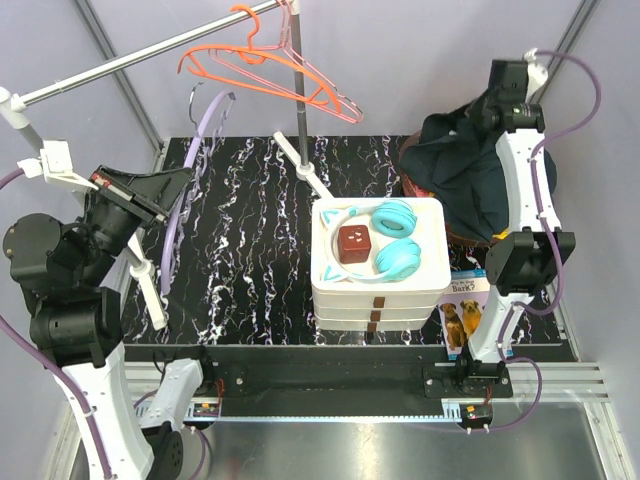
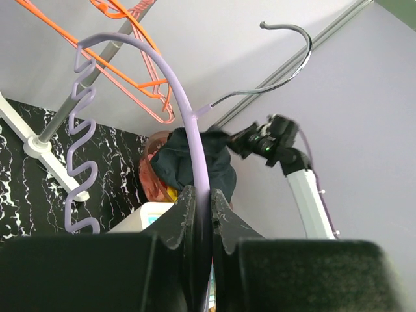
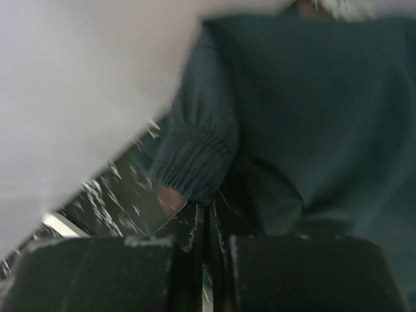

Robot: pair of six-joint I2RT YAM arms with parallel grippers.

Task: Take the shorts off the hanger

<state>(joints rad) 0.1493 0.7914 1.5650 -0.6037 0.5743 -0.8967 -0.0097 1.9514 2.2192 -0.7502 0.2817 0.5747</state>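
Hanger (image 2: 177, 88) clamped in my left gripper (image 2: 203, 214) as anchor; right gripper (image 3: 207, 224) together, seemingly pinching shorts (image 3: 305, 130) ahead, clear of hanger.

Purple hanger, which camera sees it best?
Left wrist view: the purple hanger shows its curve, wavy edge and metal hook, pinched in the left tool. The top view shows just a thin arc of it. The right wrist view shows mostly dark shorts.

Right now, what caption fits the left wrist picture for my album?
Left hand pinches the purple hanger; dark shorts sit bunched beyond it.
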